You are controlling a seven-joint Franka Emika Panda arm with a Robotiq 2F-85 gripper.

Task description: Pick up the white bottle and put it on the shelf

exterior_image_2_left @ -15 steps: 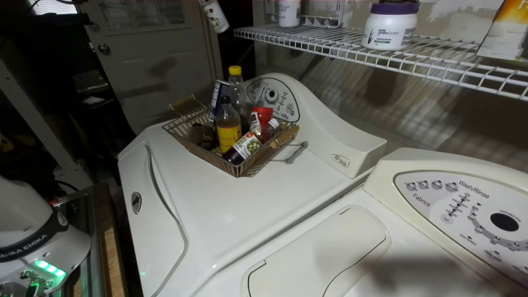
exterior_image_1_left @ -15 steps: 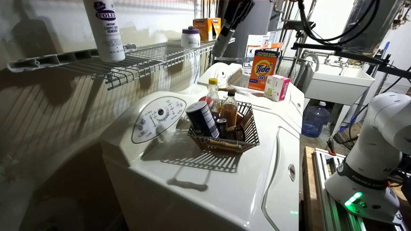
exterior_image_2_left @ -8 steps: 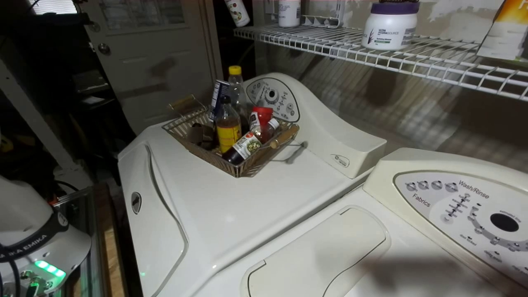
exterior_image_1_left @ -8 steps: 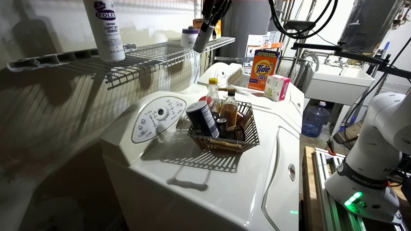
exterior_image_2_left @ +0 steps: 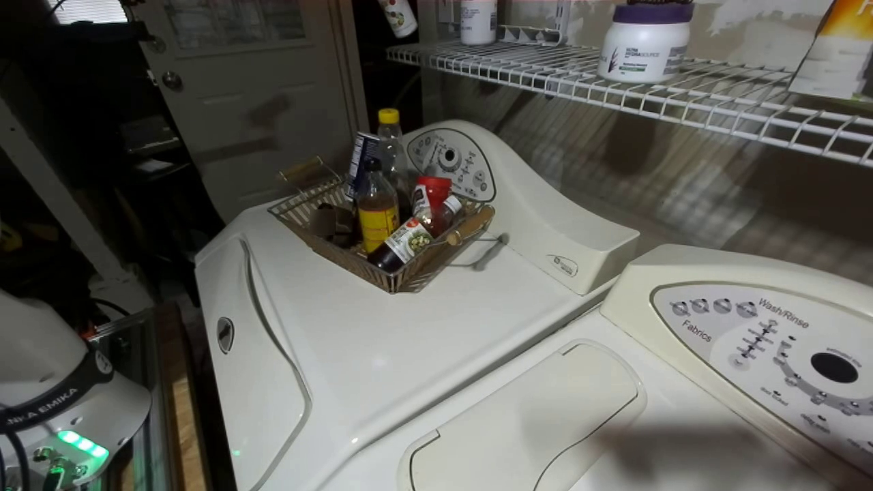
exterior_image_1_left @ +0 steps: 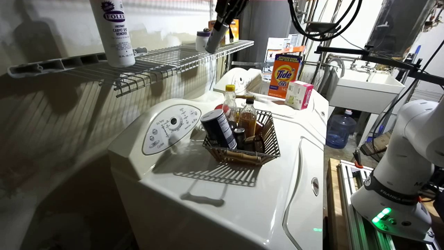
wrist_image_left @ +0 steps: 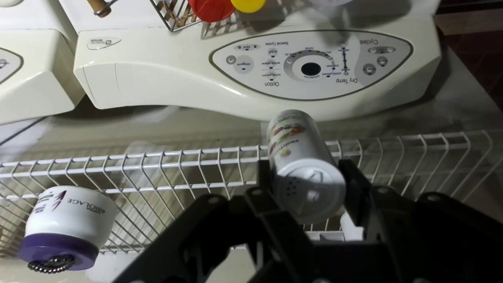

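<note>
One slim white cylindrical bottle (wrist_image_left: pixel 298 157) with a coloured print is clasped, tilted, in the black pincer (wrist_image_left: pixel 307 177), near the long white wire-rack shelf (exterior_image_1_left: pixel 177 59).

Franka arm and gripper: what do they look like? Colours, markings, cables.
The arm has smooth, rounded white casings, with a black band lettered FRANKA EMIKA and green lights at its base. Black cables loop near the top of an exterior view. The gripper is black and angular, with round grey fasteners at its joints.
</note>
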